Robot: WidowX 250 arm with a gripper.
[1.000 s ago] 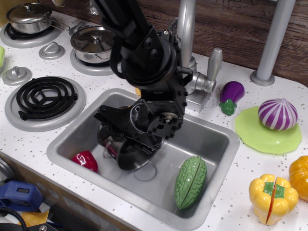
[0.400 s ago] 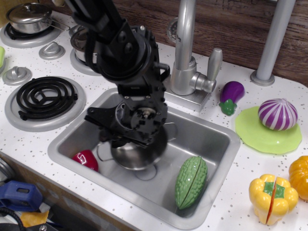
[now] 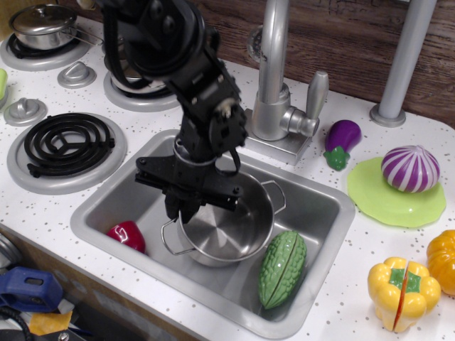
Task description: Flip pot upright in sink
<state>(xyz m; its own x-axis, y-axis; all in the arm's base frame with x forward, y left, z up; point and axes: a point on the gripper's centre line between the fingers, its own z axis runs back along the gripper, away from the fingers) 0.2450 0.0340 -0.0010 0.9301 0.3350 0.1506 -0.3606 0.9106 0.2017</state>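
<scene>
The shiny steel pot (image 3: 227, 234) stands upright, mouth up, in the middle of the grey sink (image 3: 316, 202). One wire loop handle shows at its near left and one at its far right. My black gripper (image 3: 183, 212) reaches down over the pot's left rim. Its two fingers are close together, one outside and one inside the wall, shut on the rim. The arm hides the pot's far left edge.
A green gourd (image 3: 282, 268) lies in the sink touching the pot's right side, and a red toy (image 3: 126, 236) lies at the sink's left. The faucet (image 3: 274, 71) stands behind. A coil burner (image 3: 67, 142), a lidded pot (image 3: 43, 25), an eggplant (image 3: 342, 138), an onion (image 3: 410, 168) and a yellow pepper (image 3: 402, 291) surround the sink.
The pot has turned from lying on its side to standing mouth up. My gripper rotated with it and stayed in nearly the same place.
</scene>
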